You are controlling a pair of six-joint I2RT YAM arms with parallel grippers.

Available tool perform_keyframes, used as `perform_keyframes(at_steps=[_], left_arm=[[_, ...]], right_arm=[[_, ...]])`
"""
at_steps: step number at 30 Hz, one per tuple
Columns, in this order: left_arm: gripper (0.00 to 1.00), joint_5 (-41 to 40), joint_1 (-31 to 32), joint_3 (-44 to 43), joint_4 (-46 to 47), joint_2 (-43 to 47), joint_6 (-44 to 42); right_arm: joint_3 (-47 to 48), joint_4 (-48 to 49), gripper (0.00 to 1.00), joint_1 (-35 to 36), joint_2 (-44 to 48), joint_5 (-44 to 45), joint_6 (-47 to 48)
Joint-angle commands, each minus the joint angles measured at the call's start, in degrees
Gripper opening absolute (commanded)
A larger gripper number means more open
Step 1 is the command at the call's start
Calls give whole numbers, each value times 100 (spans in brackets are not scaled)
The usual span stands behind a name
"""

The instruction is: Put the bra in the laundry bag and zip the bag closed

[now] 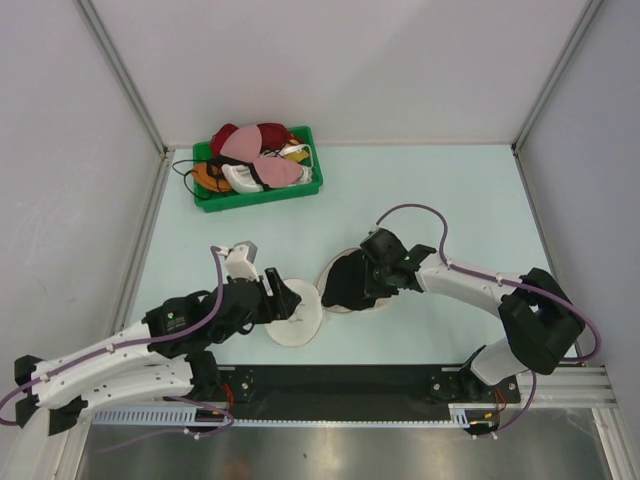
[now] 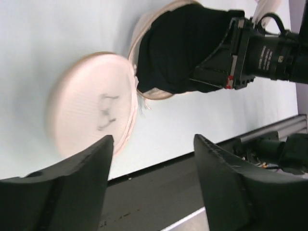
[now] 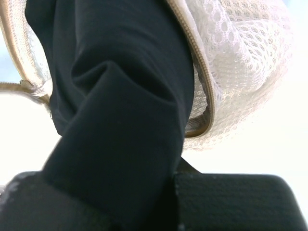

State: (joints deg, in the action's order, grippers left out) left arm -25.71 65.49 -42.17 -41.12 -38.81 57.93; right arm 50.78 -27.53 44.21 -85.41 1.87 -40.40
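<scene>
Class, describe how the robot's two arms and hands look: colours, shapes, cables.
The left arm and right arm have white shells with black joints; a purple cable loops along each. The left hand has two broad black fingers; the right hand is black.

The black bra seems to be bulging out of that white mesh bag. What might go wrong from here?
1. The bra drapes across the zip of the laundry bag; fabric left there may jam it.
2. The right pincer is shut on the bra, so pulling away without letting go might drag it out.
3. The left pincer is open and holds nothing, so the bag and its lid lie loose and may slide when pushed.
</scene>
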Motion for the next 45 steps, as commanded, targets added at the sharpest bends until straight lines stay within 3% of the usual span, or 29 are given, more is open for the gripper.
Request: perform_keyframes(at_steps=[1,3,6,10,16,22,29,33,36,40,45], left_arm=[[80,-654,33,-669,-669,-162,-133],[92,-541,25,-731,-555,-346,-360],[100,21,-1,-792,279,-653,-1431],[99,1460,-396,-951,798,-1339,-2189],[100,2412,-1222,-503,1493,-752,-2365],[100,4169,-1733,-126,2204,-523,-2041],[99,4716,-1874,-177,2057,-549,-2224],[99,4061,-1882,-475,1266,-322,-2532],[99,3653,-1882,-319,1001,241,-1650],[99,3949,-1874,269,1517,759,-224],[99,4102,-1698,1692,4018,1103,1919]], right_arm=[[239,195,0,35,-64,-125,358],[239,239,0,35,32,-134,419],[274,318,0,27,164,-669,691],[186,310,0,-8,777,-1406,1147],[318,-208,0,-280,1869,-2198,1579],[177,-473,0,-483,2643,-3304,1667],[-60,-367,0,-483,3214,-4308,1694],[-16,-630,0,-518,3337,-3917,1448],[2,-544,0,-518,3451,-3310,913],[-60,-27,0,-510,3557,-2412,-26],[-394,1117,0,-45,3593,-1647,-626]])
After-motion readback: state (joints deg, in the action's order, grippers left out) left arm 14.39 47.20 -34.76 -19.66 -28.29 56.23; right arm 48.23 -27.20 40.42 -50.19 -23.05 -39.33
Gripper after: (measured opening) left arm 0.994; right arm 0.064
